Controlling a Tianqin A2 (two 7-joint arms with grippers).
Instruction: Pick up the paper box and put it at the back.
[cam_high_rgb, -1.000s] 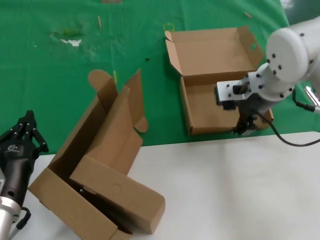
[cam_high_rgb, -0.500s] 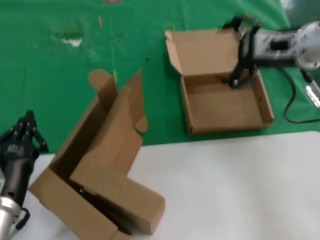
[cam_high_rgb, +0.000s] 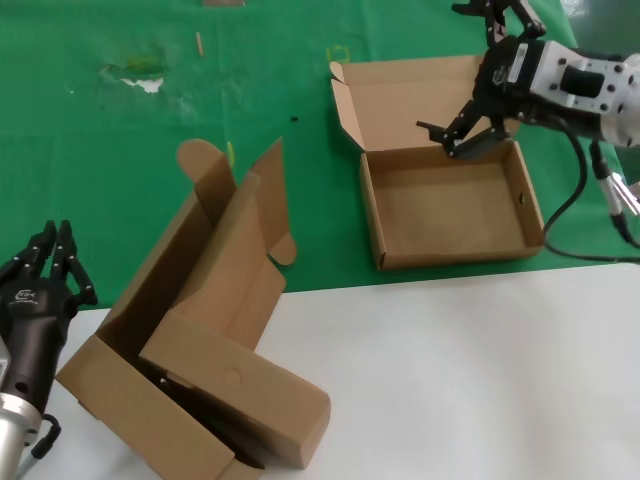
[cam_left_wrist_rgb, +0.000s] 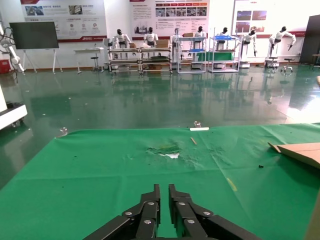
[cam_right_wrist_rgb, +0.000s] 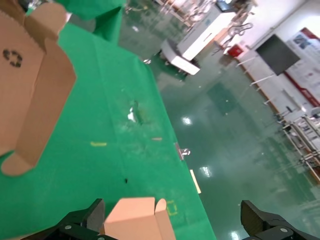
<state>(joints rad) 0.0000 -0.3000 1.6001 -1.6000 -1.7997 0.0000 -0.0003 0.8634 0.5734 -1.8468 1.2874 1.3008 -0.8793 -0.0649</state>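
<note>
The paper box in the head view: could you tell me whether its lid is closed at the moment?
No. The paper box lies on the green cloth with its lid folded back and its inside showing.

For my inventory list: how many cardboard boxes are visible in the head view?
2: the open paper box on the green cloth; a large carton straddling the cloth edge and white tabletop.

A robotics lab or exhibition hall: a glossy green polished floor (cam_left_wrist_rgb: 150, 107), wheeled metal shelving racks (cam_left_wrist_rgb: 192, 55), white humanoid robots on display stands (cam_left_wrist_rgb: 150, 37), printed wall posters (cam_left_wrist_rgb: 170, 10) and a dark screen (cam_left_wrist_rgb: 34, 35)
</note>
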